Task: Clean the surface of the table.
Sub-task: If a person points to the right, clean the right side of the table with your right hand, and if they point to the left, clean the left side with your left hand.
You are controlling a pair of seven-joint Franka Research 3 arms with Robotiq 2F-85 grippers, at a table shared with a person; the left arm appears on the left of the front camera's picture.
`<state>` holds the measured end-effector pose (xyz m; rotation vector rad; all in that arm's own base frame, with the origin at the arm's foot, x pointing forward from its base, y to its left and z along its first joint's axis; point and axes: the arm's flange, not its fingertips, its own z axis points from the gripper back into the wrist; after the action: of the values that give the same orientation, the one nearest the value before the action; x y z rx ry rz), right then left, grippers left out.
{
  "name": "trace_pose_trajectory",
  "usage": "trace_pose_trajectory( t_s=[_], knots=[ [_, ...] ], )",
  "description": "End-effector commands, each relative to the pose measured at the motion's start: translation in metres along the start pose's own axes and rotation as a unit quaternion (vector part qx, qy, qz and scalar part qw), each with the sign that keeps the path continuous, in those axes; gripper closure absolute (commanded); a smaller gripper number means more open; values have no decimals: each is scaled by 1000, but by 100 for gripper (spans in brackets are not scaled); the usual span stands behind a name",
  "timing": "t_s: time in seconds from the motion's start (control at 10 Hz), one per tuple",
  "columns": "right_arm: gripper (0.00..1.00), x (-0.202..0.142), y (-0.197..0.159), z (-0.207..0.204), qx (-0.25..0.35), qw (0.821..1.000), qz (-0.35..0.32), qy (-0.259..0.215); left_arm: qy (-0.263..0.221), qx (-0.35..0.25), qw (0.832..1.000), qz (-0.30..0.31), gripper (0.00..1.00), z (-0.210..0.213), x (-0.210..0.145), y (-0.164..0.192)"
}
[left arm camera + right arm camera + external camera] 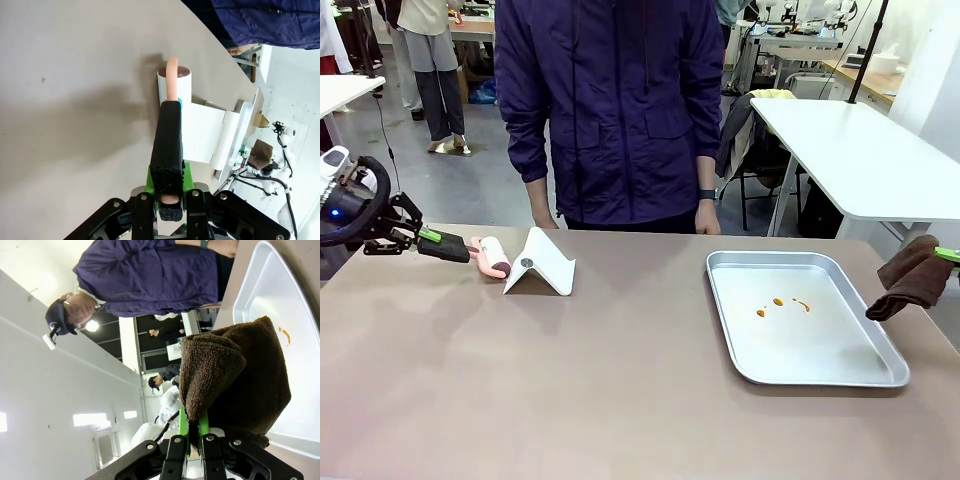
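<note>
Near the left end of the greyish-brown tabletop, left fingers clamp a pink-handled white lint roller, likely due to roll across it; right fingers pinch a brown cloth.

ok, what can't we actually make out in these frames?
- Front view: the right gripper is cut off by the right edge, above the brown cloth.
- Right wrist view: the cloth hides much of the metal tray.
- Front view: the orange smears in the tray are too small to identify.
- Left wrist view: the black foam finger pad covers part of the lint roller, so its sheet's state is unclear.
</note>
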<state>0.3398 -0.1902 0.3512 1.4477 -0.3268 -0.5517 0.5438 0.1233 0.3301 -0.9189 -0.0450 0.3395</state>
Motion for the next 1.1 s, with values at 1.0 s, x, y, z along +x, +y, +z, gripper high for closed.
trace_pose_trajectory(
  t_s=[1.0],
  knots=[
    [95, -1, 6, 3, 4, 1000, 3, 6, 40, -237, 958, -156, 78, 226, -137, 69]
  ],
)
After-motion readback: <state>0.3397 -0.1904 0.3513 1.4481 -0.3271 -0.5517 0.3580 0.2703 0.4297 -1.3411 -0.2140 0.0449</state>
